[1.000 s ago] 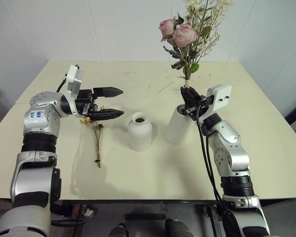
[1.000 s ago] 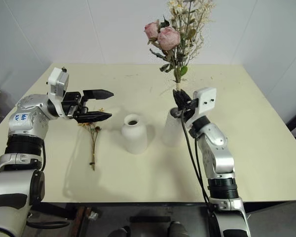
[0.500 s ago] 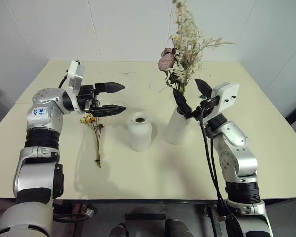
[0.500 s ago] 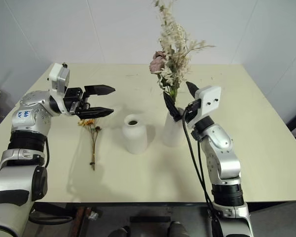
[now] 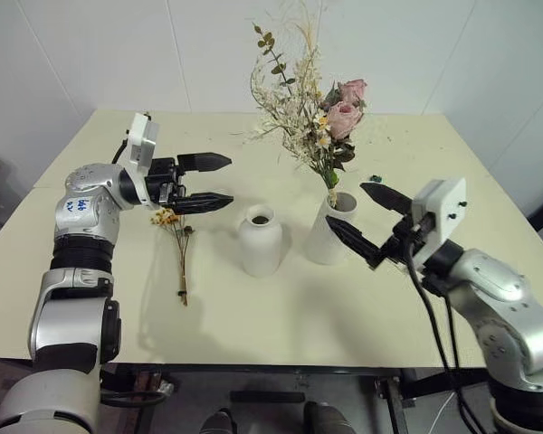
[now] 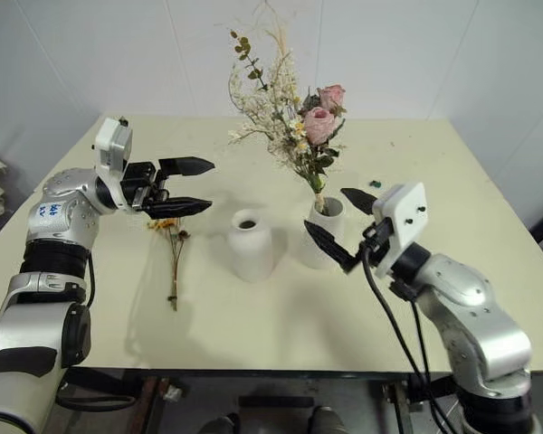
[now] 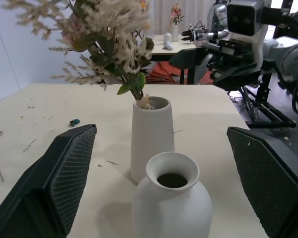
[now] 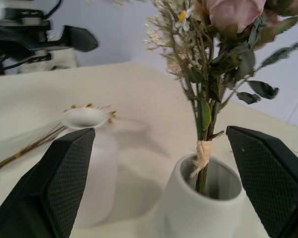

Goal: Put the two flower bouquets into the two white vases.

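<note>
Left eye view first, and the biggest thing on show is the cream table (image 5: 253, 307), with everything else placed around the tall white vase (image 5: 329, 231) near its middle. Rising straight out of that vase's wide mouth is the large bouquet (image 5: 312, 122): pink roses up top, green leaves, pale dried grasses fanning toward the robot's left, stems bound with a pale tie right at the rim. It stands upright in the vase, and nothing is gripping it.

Just to the robot's right of the tall vase is the right gripper (image 5: 369, 220), its two black fingers spread wide with nothing between them, tips pointing at the vase body but clear of it. Over on the robot's left of the vase, well apart, hangs the left gripper (image 5: 213, 183), raised above the tabletop, fingers also spread wide and holding nothing, pointing across toward the vases. A small blue handwritten mark sits on that arm's upper shell, but I cannot read it.

Immediately to the robot's left of the tall vase stands the short rounded vase (image 5: 260, 240), narrow neck, dark mouth with nothing in it. Further out on that same side lies the small bouquet (image 5: 176, 249), flat on the table below the left gripper, yellow-orange heads toward the far edge. Behind the tall vase, a tiny dark green speck (image 5: 375, 178) sits on the table.
</note>
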{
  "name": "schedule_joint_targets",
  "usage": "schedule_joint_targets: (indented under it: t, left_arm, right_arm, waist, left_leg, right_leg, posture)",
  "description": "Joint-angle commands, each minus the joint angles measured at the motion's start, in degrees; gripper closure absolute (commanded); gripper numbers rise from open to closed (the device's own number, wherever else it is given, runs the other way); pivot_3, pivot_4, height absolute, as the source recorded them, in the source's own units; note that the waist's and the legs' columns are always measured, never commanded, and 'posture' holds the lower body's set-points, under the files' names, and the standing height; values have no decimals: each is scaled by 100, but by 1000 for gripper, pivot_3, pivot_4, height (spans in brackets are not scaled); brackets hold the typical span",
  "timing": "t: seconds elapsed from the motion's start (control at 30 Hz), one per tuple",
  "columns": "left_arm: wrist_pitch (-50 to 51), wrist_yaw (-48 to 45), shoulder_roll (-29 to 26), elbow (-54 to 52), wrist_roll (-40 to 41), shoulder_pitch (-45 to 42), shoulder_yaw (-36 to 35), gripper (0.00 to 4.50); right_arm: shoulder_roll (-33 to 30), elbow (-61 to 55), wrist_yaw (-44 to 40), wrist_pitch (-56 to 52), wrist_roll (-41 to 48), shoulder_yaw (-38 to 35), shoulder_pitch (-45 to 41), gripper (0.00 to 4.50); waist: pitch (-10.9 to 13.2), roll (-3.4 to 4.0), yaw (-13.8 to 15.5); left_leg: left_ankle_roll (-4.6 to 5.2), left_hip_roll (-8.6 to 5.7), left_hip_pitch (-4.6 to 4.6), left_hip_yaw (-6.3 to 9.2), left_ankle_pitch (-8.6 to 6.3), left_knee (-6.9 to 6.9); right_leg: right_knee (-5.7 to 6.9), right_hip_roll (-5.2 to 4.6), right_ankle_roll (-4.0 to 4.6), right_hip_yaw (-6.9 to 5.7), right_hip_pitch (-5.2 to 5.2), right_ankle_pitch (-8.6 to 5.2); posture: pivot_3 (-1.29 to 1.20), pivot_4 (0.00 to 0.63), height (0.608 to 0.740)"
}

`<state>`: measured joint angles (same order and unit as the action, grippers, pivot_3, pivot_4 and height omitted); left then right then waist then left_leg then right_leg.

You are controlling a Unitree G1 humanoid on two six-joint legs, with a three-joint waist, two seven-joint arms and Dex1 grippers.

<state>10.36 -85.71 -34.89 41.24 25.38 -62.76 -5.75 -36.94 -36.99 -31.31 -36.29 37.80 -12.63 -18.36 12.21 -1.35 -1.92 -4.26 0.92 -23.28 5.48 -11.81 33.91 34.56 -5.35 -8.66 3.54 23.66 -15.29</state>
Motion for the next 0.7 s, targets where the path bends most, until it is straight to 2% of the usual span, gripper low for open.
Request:
schedule_joint_targets:
  t: [0.03, 0.13, 0.3, 0.53, 0.7]
  left_arm:
    - [20, 292, -56, -243, -21, 38, -156, 0]
    - [255, 905, -15, -484, 49, 217, -325, 0]
    - [966, 2263, 105, -1206, 131, 739, -652, 0]
    - [1987, 4155, 182, -2504, -48, 1594, -899, 0]
    - [3507, 5221, 82, -3669, -181, 2124, -677, 0]
  right_arm:
    - [-474, -429, -437, -320, 821, -521, 125, 27]
    - [-928, -416, -836, -682, 1814, -897, 230, 27]
    - [-1431, -269, -1319, -782, 2382, -1009, 214, 27]
    - [-1666, 311, -1948, -771, 2680, -703, -393, 27]
    - [-1760, 784, -2357, -671, 2339, -342, -766, 27]
  waist:
    - [0, -1, 15]
    - [1, -2, 24]
    - [1, -4, 30]
    - [2, -7, 31]
    - [2, -7, 36]
  left_leg:
    - [0, 0, 0, 0, 0, 0]
    - [0, 0, 0, 0, 0, 3]
    - [1, 0, 1, 0, -1, 7]
    - [1, 0, 1, 0, 0, 19]
    - [-1, -1, 0, 0, -1, 18]
  right_leg:
    - [-2, 0, 0, 0, -1, 0]
    - [-7, -1, 0, 0, -5, 0]
    - [-6, -3, -2, 0, -9, 1]
    - [-7, -3, -6, 0, -13, 5]
    - [-12, -2, -6, 0, -13, 5]
  posture:
    - [0, 150, 740]
    - [0, 150, 740]
    - [0, 150, 740]
    - [0, 150, 740]
    - [0, 150, 740]
